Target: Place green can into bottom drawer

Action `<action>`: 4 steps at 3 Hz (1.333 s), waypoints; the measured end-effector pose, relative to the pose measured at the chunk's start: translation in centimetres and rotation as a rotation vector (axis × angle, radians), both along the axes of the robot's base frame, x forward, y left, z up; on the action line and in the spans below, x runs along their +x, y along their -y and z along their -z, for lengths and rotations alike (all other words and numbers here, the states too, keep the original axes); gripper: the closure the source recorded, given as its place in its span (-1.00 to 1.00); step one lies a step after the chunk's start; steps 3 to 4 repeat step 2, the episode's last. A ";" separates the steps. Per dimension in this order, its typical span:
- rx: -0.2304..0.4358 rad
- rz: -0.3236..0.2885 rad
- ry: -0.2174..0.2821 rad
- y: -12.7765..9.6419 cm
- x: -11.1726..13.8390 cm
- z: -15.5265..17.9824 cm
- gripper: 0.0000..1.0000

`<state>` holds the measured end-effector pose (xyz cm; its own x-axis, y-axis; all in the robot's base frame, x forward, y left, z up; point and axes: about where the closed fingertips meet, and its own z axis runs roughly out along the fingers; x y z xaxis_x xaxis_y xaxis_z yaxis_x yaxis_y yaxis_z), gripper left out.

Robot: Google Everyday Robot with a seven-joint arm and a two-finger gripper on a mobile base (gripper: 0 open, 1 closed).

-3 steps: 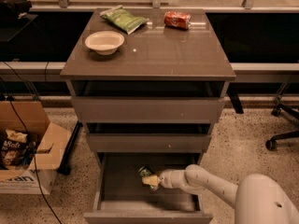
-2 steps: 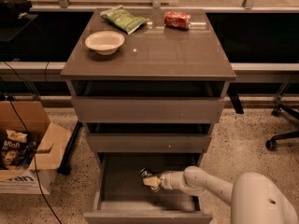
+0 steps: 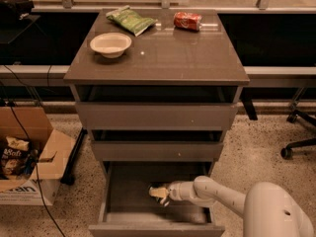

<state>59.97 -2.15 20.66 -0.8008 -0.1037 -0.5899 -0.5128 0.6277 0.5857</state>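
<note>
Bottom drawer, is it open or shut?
Open: the bottom drawer is pulled out, its grey inside showing, with the gripper and green can inside it.

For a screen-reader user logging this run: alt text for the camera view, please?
The robot's gripper reaches into the open bottom drawer of a three-drawer cabinet, with the green can at its tip. On the cabinet top sit a bowl, a green snack bag and a red can.
</note>
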 end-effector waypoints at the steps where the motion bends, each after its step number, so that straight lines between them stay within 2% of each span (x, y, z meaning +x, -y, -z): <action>1: 0.001 -0.001 -0.001 -0.1 0.0 0.0 -1.00; 4: 0.001 -0.001 -0.001 -0.1 0.0 0.0 -1.00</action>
